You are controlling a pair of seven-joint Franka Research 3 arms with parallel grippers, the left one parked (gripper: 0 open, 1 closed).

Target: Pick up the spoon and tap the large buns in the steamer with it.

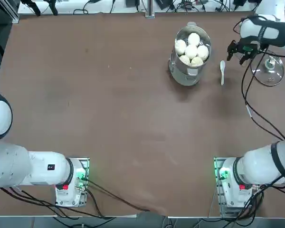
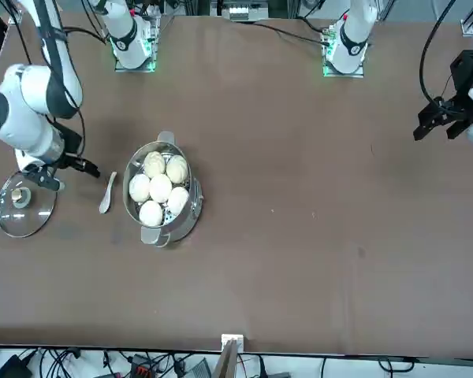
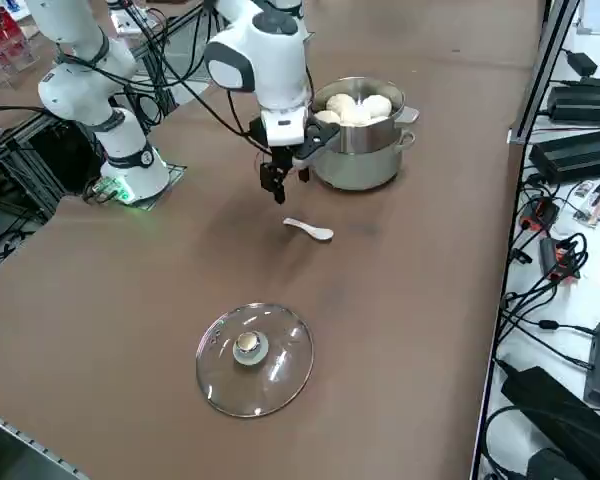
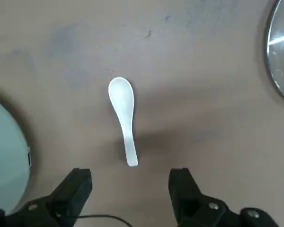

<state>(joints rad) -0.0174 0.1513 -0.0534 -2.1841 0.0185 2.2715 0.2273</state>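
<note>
Right gripper (image 4: pixel 130 187), fingers spread and empty, hovers above the spoon (image 4: pixel 124 118); the handle end points toward the gap between them, bowl away.

Brown table (image 1: pixel 109 104), top view. Steamer (image 1: pixel 186 73) stands at about 1 o'clock from the table's centre, holding buns (image 1: pixel 192 49). Spoon (image 1: pixel 222 70) lies flat on the bare surface just at 3 o'clock of the steamer, apart from it, bowl toward 12 o'clock. Glass lid (image 1: pixel 270 71) rests knob-up at 3 o'clock of the spoon, near the table's edge. Right gripper (image 1: pixel 239 51) hovers above the spoon, fingers spread.
</note>
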